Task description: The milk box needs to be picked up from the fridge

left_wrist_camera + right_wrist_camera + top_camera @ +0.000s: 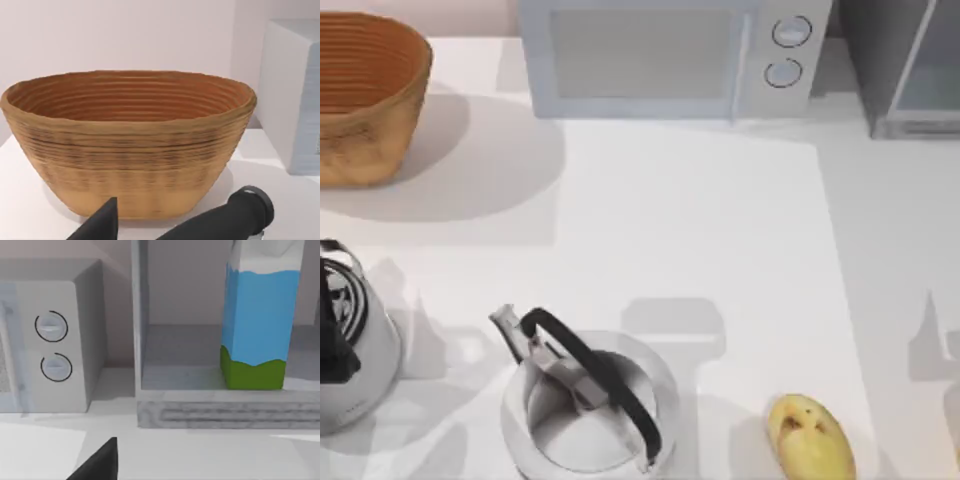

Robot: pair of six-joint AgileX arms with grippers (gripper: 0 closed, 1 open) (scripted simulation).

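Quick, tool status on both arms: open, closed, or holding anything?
Left tool: cannot tell, facing the basket.
Right tool: cannot tell; not on the milk box, which stands in the fridge.

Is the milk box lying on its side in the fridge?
No, the milk box stands upright on the fridge floor, green band at the bottom.

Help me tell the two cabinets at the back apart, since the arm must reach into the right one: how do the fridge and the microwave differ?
The microwave has two round knobs; the fridge has none. The fridge holds the milk box standing upright on its floor; nothing shows inside the microwave. The microwave looks white, the fridge grey. Both are boxy and stand side by side.
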